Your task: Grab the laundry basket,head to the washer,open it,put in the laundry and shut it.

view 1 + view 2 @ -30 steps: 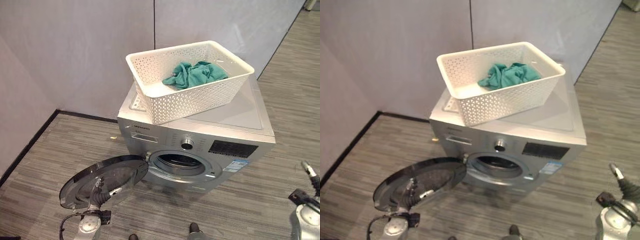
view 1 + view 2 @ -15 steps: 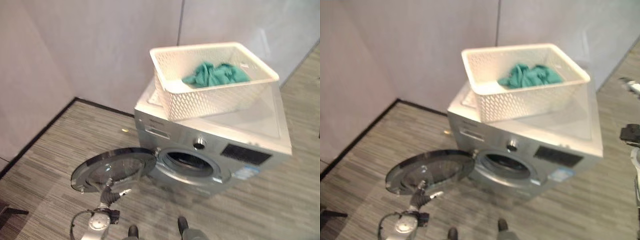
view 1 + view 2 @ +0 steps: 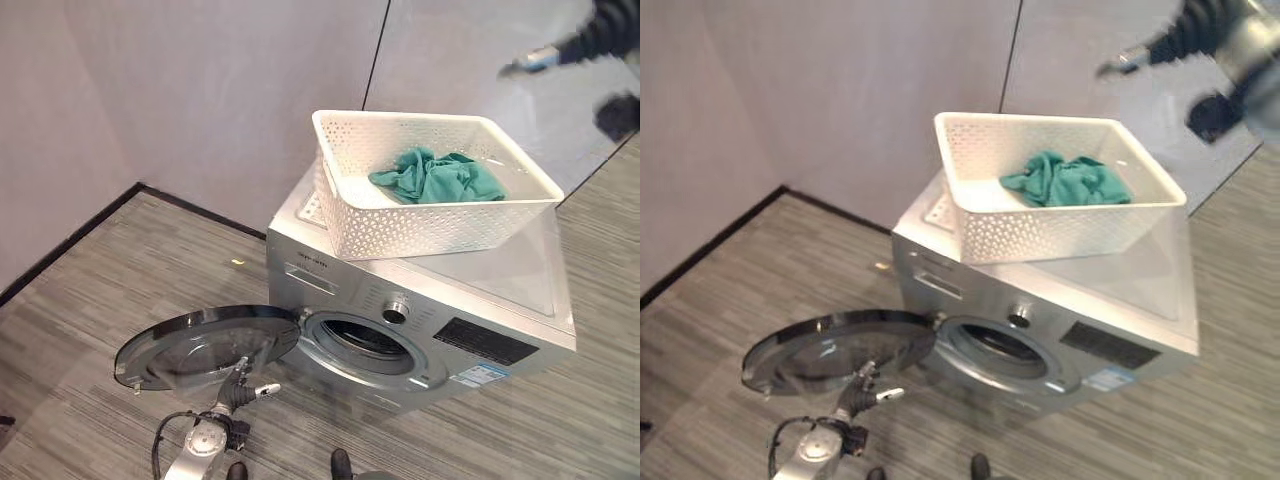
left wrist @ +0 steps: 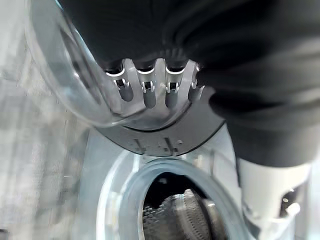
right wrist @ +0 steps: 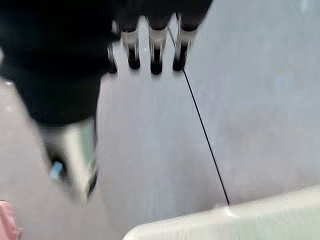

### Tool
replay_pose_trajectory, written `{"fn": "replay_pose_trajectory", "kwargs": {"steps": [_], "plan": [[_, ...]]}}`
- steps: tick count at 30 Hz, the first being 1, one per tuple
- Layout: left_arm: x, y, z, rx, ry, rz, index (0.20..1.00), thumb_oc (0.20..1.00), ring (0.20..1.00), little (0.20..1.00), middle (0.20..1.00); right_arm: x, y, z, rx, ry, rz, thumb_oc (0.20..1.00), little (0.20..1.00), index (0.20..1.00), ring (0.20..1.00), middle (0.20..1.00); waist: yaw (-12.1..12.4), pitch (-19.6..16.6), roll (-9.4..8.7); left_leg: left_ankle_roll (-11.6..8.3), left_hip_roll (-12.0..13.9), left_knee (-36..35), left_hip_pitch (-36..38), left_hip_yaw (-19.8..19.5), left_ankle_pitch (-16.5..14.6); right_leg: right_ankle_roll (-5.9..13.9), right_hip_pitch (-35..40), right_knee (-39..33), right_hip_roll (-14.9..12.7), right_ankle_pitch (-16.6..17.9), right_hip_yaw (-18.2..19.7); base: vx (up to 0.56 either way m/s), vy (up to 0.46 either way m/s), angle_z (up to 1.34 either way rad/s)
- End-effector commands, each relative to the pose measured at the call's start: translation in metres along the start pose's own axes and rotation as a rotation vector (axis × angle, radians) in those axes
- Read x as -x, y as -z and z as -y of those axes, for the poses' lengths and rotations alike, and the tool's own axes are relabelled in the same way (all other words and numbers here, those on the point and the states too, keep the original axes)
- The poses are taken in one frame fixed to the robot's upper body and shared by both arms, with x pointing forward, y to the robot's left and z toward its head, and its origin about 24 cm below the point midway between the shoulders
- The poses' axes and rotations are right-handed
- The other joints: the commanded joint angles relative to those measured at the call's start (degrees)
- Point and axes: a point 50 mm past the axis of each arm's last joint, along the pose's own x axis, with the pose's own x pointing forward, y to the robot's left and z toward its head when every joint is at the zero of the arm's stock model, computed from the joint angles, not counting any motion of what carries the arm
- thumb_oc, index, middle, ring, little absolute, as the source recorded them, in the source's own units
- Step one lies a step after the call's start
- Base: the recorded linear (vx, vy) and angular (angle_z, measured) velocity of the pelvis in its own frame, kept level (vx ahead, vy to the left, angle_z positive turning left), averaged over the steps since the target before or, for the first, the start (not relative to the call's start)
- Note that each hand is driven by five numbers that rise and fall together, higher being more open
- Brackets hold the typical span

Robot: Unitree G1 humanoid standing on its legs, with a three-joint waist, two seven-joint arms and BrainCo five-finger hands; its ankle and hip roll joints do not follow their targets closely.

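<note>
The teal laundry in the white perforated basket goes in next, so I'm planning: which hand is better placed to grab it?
Right. The right hand is raised above the white perforated basket holding the teal laundry; the left hand is low at the open washer door.

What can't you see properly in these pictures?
- Inside the washer drum: dark in both eye views, so any contents are unclear.
- How many pieces the green laundry holds: it lies bunched in the basket.
- Right hand: blurred and cut by the eye views' top edge.
- Left hand: whether it touches the open door is unclear.
</note>
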Motion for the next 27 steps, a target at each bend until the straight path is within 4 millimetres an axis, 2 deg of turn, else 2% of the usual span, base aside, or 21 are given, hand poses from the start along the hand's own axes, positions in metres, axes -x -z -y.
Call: {"fn": "replay_pose_trajectory", "kwargs": {"steps": [1, 3, 7, 10, 11, 14, 16, 17, 19, 21, 22, 27], "plan": [[0.001, -0.011, -0.016, -0.030, 0.019, 0.061, 1.000, 1.000, 1.000, 1.000, 1.000, 0.002, 0.021, 0.059, 0.021, 0.171, -0.182, 1.000, 1.000, 1.000, 1.000, 1.000, 3.9, -0.4, -0.06, 0.01, 3.7, 0.2, 6.0, -0.4, -2.0, 2.47, -9.6, 11.6, -3.2, -5.8, -0.9, -0.01, -0.120, 0.55], [0.001, -0.012, -0.017, -0.039, 0.027, 0.067, 1.000, 1.000, 1.000, 1.000, 1.000, 0.000, 0.030, 0.070, 0.030, 0.204, -0.255, 1.000, 1.000, 1.000, 1.000, 1.000, 3.9, -0.4, 0.52, -0.29, 3.8, 0.2, 4.0, -1.4, -1.6, 2.04, -10.5, 12.4, -3.1, -6.6, -2.1, 0.01, -0.106, 0.73], [0.000, -0.013, -0.020, -0.051, 0.026, 0.065, 1.000, 1.000, 1.000, 1.000, 1.000, 0.004, 0.049, 0.071, 0.087, 0.163, -0.393, 1.000, 1.000, 1.000, 1.000, 1.000, 4.4, 0.1, 1.03, -0.79, 4.6, 0.2, 1.5, -2.0, 1.2, 0.97, -11.7, 13.6, -2.2, -8.1, -3.4, 0.04, -0.103, 0.36], [0.000, -0.013, -0.022, -0.065, 0.031, 0.063, 1.000, 1.000, 1.000, 1.000, 1.000, 0.008, 0.051, 0.072, 0.137, 0.119, -0.416, 1.000, 1.000, 1.000, 1.000, 1.000, 4.2, 0.7, 1.07, -0.99, 5.4, 0.2, 0.8, -1.8, 2.8, 0.28, -12.7, 14.6, -1.3, -8.7, -3.5, 0.03, -0.104, 0.11], [0.001, -0.010, -0.021, -0.068, 0.037, 0.052, 1.000, 1.000, 1.000, 1.000, 1.000, 0.011, 0.051, 0.066, 0.179, 0.047, -0.410, 1.000, 1.000, 1.000, 1.000, 1.000, 3.8, 1.0, 0.92, -1.13, 6.1, 0.2, 0.8, -1.4, 4.1, -0.15, -13.2, 15.1, -0.5, -9.1, -3.4, 0.04, -0.107, 0.01], [0.001, -0.010, -0.020, -0.074, 0.043, 0.051, 1.000, 1.000, 1.000, 1.000, 1.000, 0.015, 0.048, 0.058, 0.201, -0.026, -0.383, 1.000, 1.000, 1.000, 1.000, 1.000, 3.5, 1.3, 0.77, -1.24, 6.8, 0.2, 1.0, -1.0, 5.2, -0.52, -13.6, 15.7, 0.3, -9.4, -3.1, 0.03, -0.083, -0.01], [0.000, -0.010, -0.019, -0.071, 0.043, 0.053, 1.000, 1.000, 1.000, 1.000, 1.000, 0.017, 0.043, 0.046, 0.210, -0.100, -0.335, 1.000, 1.000, 1.000, 1.000, 1.000, 3.1, 1.5, 0.44, -1.40, 7.5, 0.2, 1.4, -0.5, 6.2, -0.80, -13.9, 16.3, 0.9, -9.7, -2.8, 0.03, -0.092, -0.01], [-0.001, -0.012, -0.018, -0.066, 0.043, 0.064, 1.000, 1.000, 1.000, 1.000, 1.000, 0.022, 0.036, 0.036, 0.205, -0.161, -0.281, 1.000, 1.000, 1.000, 1.000, 1.000, 2.6, 1.7, 0.07, -1.48, 8.2, 0.2, 1.9, 0.1, 7.8, -1.04, -14.2, 16.8, 1.5, -9.8, -2.5, 0.03, -0.071, -0.03], [-0.001, -0.013, -0.018, -0.063, 0.042, 0.068, 1.000, 1.000, 1.000, 1.000, 1.000, 0.025, 0.033, 0.032, 0.196, -0.193, -0.261, 1.000, 1.000, 1.000, 1.000, 1.000, 2.5, 1.8, -0.15, -1.56, 8.4, 0.3, 2.2, 0.4, 8.4, -1.08, -14.3, 17.0, 1.8, -9.8, -2.3, 0.02, -0.056, -0.15], [0.001, -0.011, -0.021, -0.063, 0.034, 0.064, 1.000, 1.000, 1.000, 1.000, 1.000, 0.035, 0.034, 0.023, 0.176, -0.254, -0.240, 1.000, 1.000, 1.000, 1.000, 1.000, 2.0, 1.6, -1.41, -1.77, 8.9, 0.4, 2.7, 0.7, 9.4, -1.23, -14.0, 17.2, 2.4, -9.9, -2.0, 0.05, -0.078, -0.23], [0.003, -0.009, -0.026, -0.078, 0.030, 0.056, 1.000, 1.000, 1.000, 1.000, 1.000, 0.045, 0.037, 0.013, 0.166, -0.321, -0.239, 1.000, 1.000, 1.000, 1.000, 1.000, 1.5, 1.3, -2.70, -2.00, 9.6, 0.5, 3.3, 1.0, 10.7, -1.44, -14.0, 17.6, 2.8, -10.0, -1.9, 0.06, -0.081, -0.05], [0.005, -0.008, -0.023, -0.065, 0.042, 0.059, 1.000, 1.000, 1.000, 1.000, 1.000, 0.048, 0.040, -0.004, 0.151, -0.401, -0.236, 1.000, 1.000, 1.000, 1.000, 1.000, 1.6, 1.0, -2.87, -2.26, 10.2, 0.4, 3.9, 1.3, 12.1, -1.70, -14.1, 18.4, 3.3, -10.4, -1.7, 0.02, -0.024, -0.03]]}}
